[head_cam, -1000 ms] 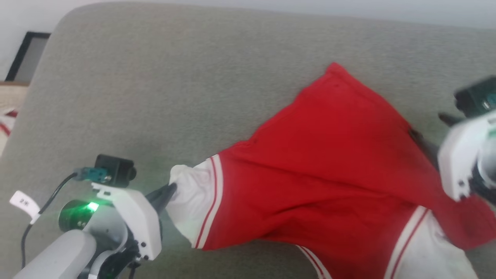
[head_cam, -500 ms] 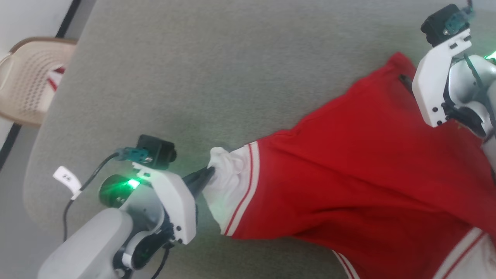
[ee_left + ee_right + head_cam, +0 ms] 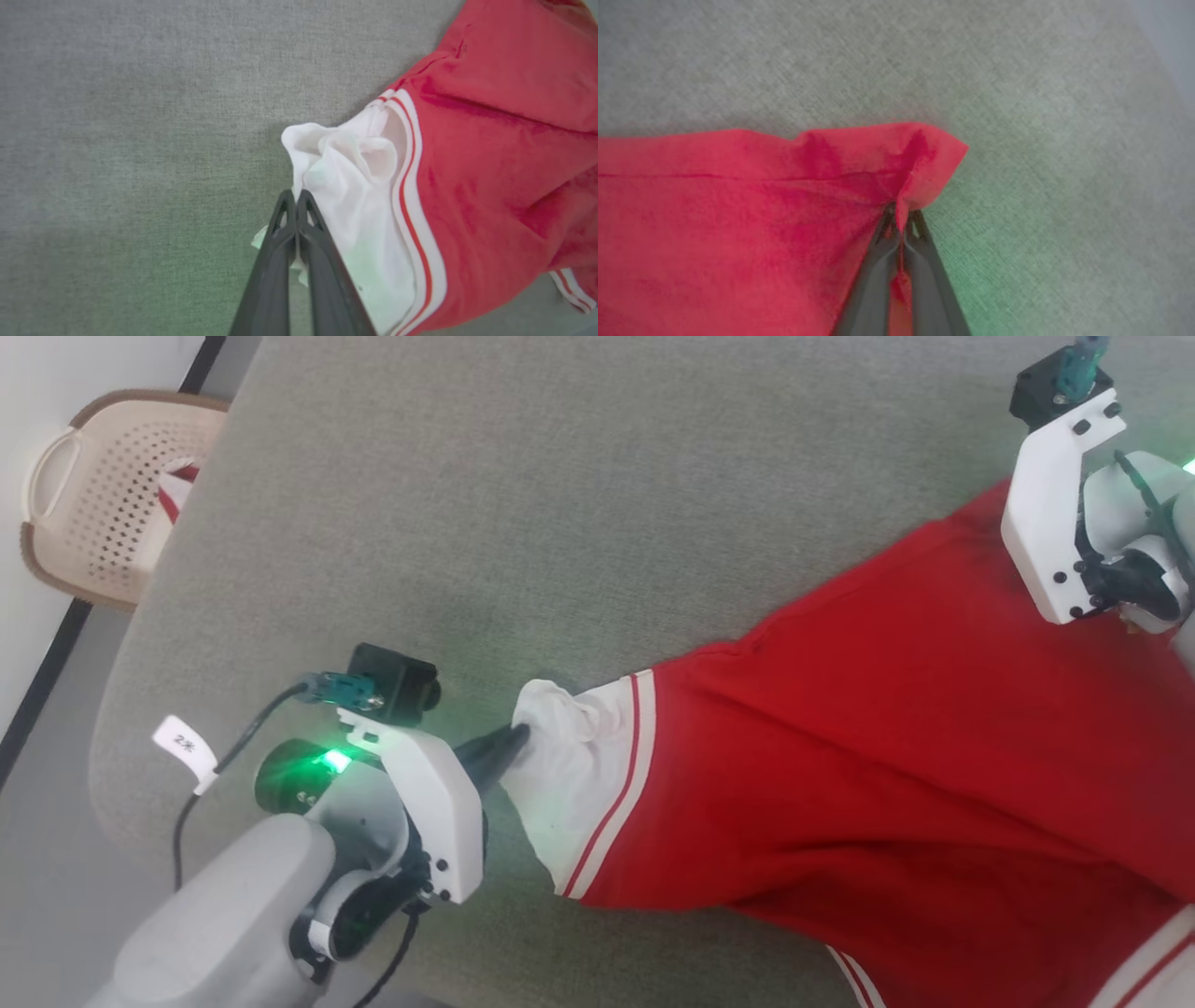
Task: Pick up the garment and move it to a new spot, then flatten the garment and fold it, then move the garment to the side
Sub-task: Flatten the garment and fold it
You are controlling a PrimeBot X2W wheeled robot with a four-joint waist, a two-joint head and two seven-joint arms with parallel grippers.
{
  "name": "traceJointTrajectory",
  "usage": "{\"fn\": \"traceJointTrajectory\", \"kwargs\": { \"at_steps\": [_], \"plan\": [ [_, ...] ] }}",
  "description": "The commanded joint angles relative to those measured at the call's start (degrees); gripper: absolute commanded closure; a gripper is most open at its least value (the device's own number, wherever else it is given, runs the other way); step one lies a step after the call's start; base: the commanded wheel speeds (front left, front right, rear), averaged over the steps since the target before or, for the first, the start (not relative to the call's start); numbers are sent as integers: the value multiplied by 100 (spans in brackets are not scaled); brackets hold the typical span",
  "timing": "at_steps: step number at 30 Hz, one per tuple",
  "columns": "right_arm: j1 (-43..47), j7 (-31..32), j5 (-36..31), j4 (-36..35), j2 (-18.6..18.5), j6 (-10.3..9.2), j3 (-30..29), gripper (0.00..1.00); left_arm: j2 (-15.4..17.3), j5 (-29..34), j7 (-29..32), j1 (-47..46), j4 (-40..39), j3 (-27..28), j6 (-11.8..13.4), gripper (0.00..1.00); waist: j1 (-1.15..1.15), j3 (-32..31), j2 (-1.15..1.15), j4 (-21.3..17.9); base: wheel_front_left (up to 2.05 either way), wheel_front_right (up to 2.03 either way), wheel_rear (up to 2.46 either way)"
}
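Pinching the garment, jaws of the left gripper clamp its white sleeve (right gripper: a red corner).

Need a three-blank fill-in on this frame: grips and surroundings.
The left gripper is shut on the ____ sleeve of the red jersey garment.
The right gripper is ____ on a red corner.
The beige perforated plastic basket sits off the ____ edge of the grey fabric surface, head view.
Missing: white; shut; left.
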Motion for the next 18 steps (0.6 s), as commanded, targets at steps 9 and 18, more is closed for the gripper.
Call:
{"fn": "traceJointTrajectory", "kwargs": {
  "at_steps": [9, 18],
  "plan": [
    [-105, -775, 223, 237, 27, -15, -142, 100, 534, 10, 308, -520, -128, 358, 170, 100, 0, -520, 0, -503, 0, 0, 0],
    [-117, -1204, 342, -179, -166, -15, -318, 100, 1249, 252, 1014, -1425, -294, 657, 365, 100, 0, -1119, 0, -969, 0, 0, 0]
  ]
}}
